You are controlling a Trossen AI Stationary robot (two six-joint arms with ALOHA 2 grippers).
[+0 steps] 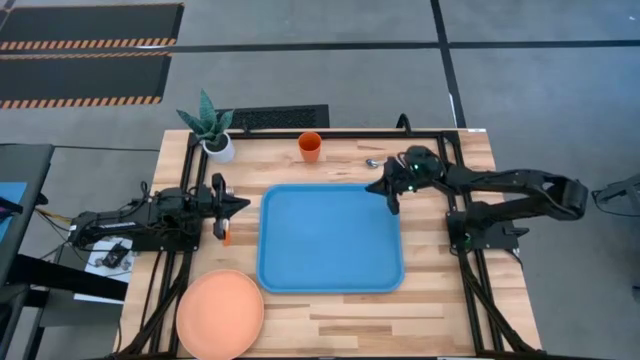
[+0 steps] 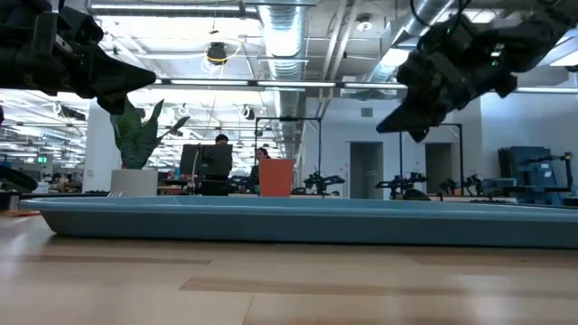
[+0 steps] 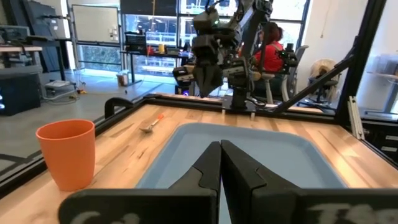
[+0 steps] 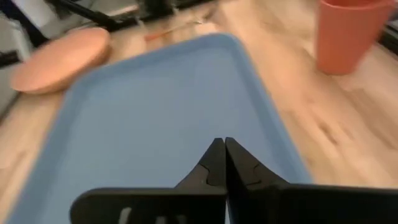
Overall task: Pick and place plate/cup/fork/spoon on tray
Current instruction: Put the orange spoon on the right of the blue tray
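Note:
The light-blue tray (image 1: 330, 240) lies in the middle of the table. The salmon plate (image 1: 220, 313) lies at the near left, off the tray. The orange cup (image 1: 310, 146) stands upright beyond the tray's far edge. The spoon (image 1: 372, 162) lies on the wood at the far right of the tray, and also shows in the left wrist view (image 3: 151, 124). The fork's orange handle (image 1: 226, 236) lies left of the tray, under my left arm. My left gripper (image 1: 243, 203) is shut and empty, above the tray's left edge. My right gripper (image 1: 391, 205) is shut and empty, above the tray's far right corner.
A white pot with a green spiky plant (image 1: 213, 135) stands at the table's far left corner. A black frame runs along the table's left, far and right sides. People sit in the room beyond the table.

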